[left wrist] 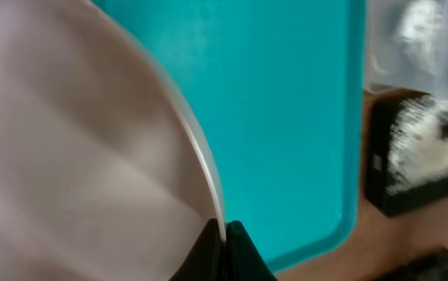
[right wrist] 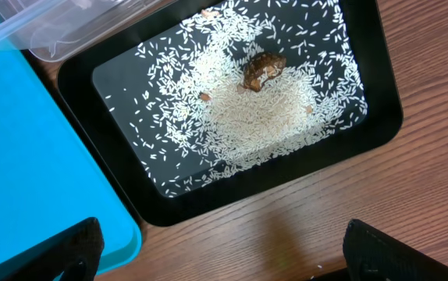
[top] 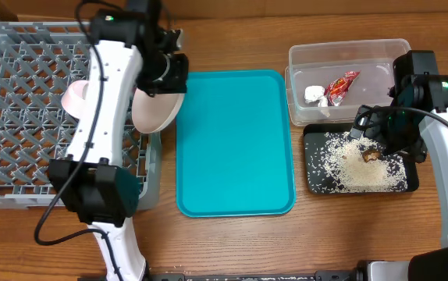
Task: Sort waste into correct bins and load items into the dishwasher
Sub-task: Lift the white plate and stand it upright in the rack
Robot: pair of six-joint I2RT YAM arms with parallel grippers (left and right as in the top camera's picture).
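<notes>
The left fingers (left wrist: 208, 254) pinch the rim of a pink bowl (left wrist: 76, 156) at the 10 o'clock corner of the teal tray (top: 236, 140), beside the dish rack (top: 21, 117). The right fingers (right wrist: 68, 250) are spread wide above a black tray (right wrist: 382, 117) of rice (right wrist: 263, 117) and a brown scrap (right wrist: 264, 69), at the teal tray's 3 o'clock on the worktop (top: 349, 242)

Pale pink round bowl (top: 158, 113): tilted, over right edge of grey lattice plastic dishwasher rack (top: 21, 117) at far left, rim pinched by left fingers (left wrist: 204, 254). Clear plastic bin (top: 376, 78), far right: white crumpled wad (top: 314, 94) and red wrapper (top: 341, 84) inside. Black rectangular tray (right wrist: 80, 86) just near of it: scattered white rice (right wrist: 263, 117), brown food scrap (right wrist: 264, 70).
</notes>
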